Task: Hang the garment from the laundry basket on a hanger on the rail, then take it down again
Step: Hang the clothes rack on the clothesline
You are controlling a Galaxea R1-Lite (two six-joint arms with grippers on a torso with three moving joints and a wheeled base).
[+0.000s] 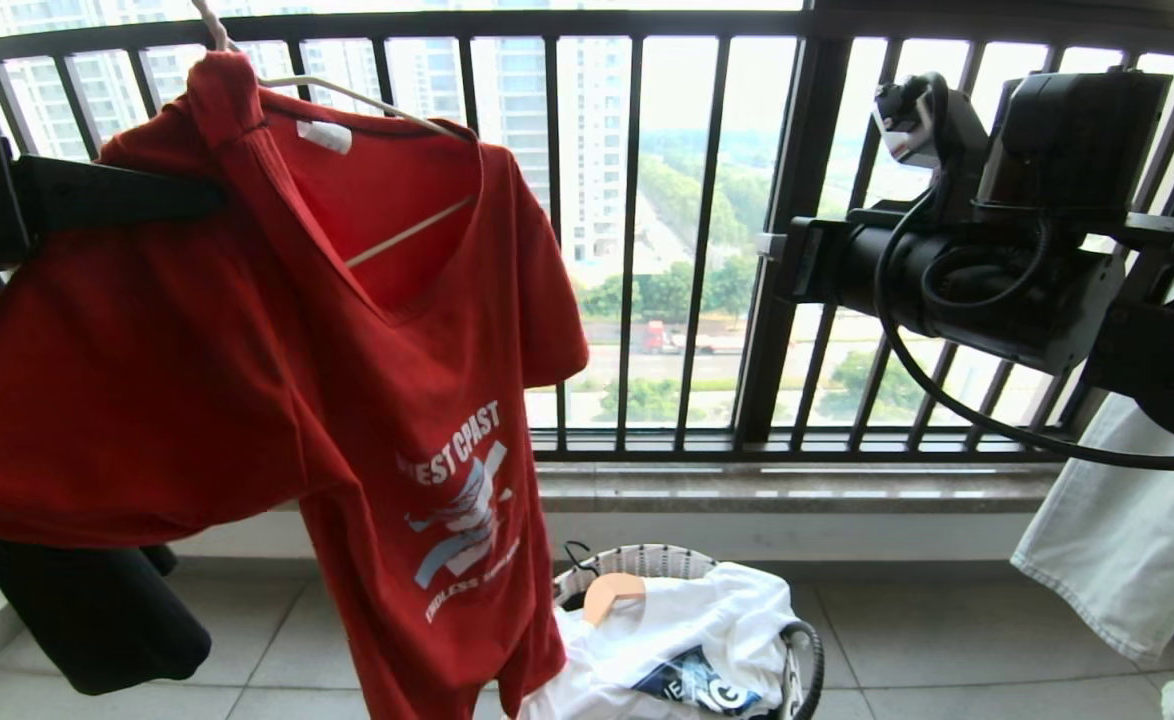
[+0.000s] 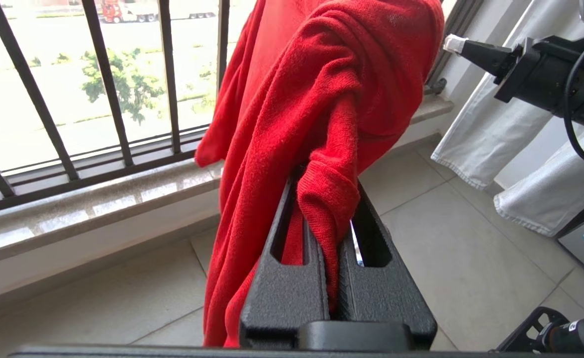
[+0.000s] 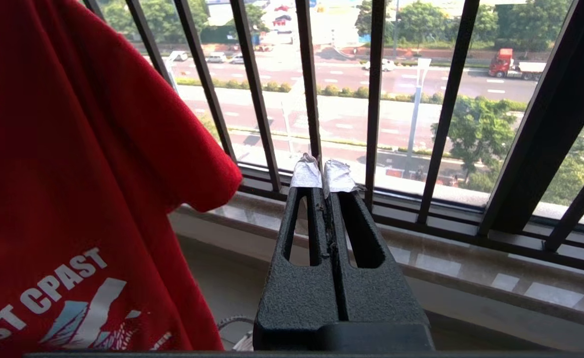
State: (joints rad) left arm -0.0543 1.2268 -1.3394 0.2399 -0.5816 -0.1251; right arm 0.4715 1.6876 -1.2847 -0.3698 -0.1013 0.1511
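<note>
The red V-neck garment [image 1: 247, 330] hangs on the thin cream-white hanger [image 1: 367, 100], whose hook runs up out of the head view. My left gripper [image 1: 212, 203] reaches in from the left at the shirt's shoulder. It is shut on a fold of the red cloth [image 2: 329, 199], which hides the fingertips. My right gripper [image 1: 769, 245] hovers to the right of the shirt, shut and empty, its taped tips [image 3: 323, 174] pointing at the window bars. The laundry basket [image 1: 647, 556] stands on the floor below. The rail is out of view.
The basket holds a white printed shirt [image 1: 687, 640] and a wooden hanger end [image 1: 612, 592]. Dark window railing [image 1: 707, 250] and a stone sill [image 1: 797, 485] lie behind. White cloth [image 1: 1127, 530] hangs at the right, a black garment [image 1: 97, 610] low at the left.
</note>
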